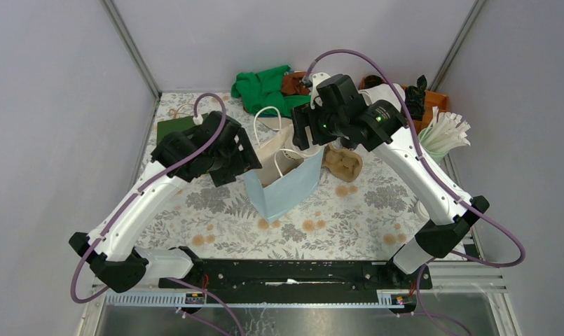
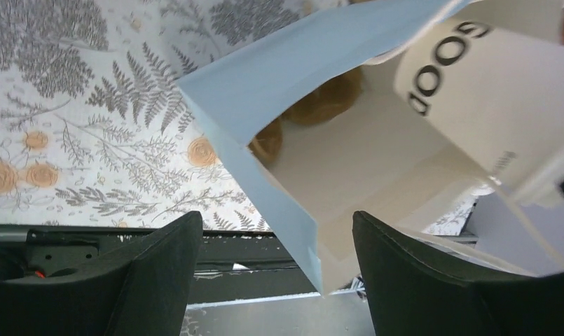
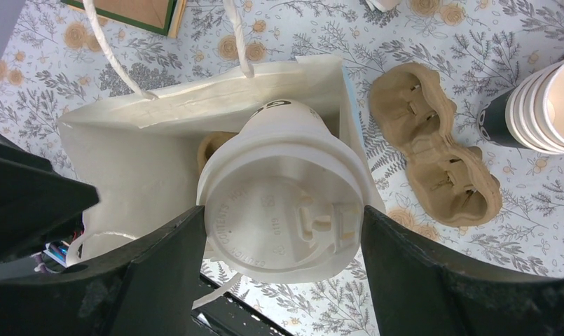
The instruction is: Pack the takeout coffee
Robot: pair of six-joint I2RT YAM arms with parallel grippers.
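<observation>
Step in hand: putting cup into bag, mid-insert

right fingers (image 3: 419,280) spread wide but clamped on the takeout coffee (image 3: 275,224), one finger touching each side of the white lid, lid facing the wrist cam. Cup hangs in the open mouth of the blue paper bag (image 1: 282,192), which stands on the worktop (image 1: 377,203). Can't tell if the cup base has reached the bottom

left fingers (image 2: 153,273) wide open, holding nothing; bag's near corner sits between them, apart from both

Brown moulded piece (image 3: 212,147) inside the bag beside the cup, looks like a pulp holder, not sure. Pulp cup tray (image 3: 436,161) lies on the worktop just beside the bag, stack of lidless cups (image 3: 538,105) further out

Next, my read: lower straight down, aim for a socket if that brown piece is a holder, release only once seated. The rope handles (image 3: 111,56) and a tilting cup are the risks; left could pinch the bag edge to steady it
</observation>
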